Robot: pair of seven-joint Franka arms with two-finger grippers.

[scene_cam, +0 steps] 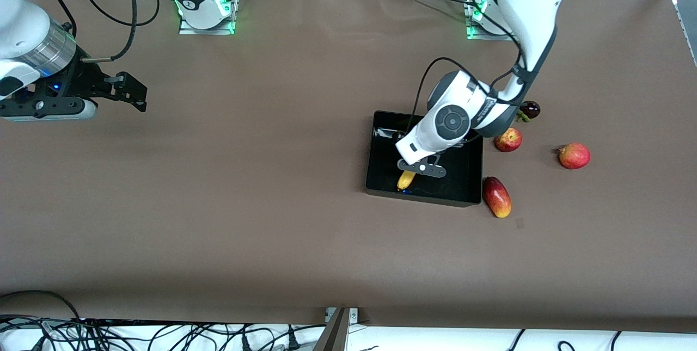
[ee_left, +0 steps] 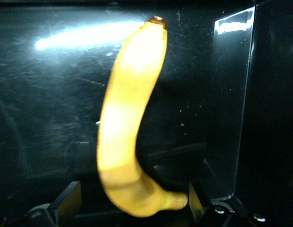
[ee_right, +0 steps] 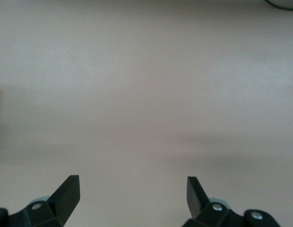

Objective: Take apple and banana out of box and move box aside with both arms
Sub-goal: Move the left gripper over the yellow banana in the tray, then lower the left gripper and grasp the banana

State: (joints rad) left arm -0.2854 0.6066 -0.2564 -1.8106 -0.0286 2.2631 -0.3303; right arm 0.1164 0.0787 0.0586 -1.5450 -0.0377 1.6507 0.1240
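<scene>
Jaws spread wide, the left gripper [scene_cam: 420,168] hangs over the banana [scene_cam: 405,179] lying in the box [scene_cam: 468,177], the apple [scene_cam: 508,140] already out beside it, while the right gripper [scene_cam: 128,91], also spread, waits toward its own end of the surface [scene_cam: 272,177].

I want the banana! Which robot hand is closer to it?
Left. The left gripper, open, is right over the banana in the box; the right gripper waits over bare table.

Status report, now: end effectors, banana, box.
Left end effector open, down in the box, straddling the banana. Right end effector open, waiting over bare table. Apple already out beside the box. Nothing blocking.
</scene>
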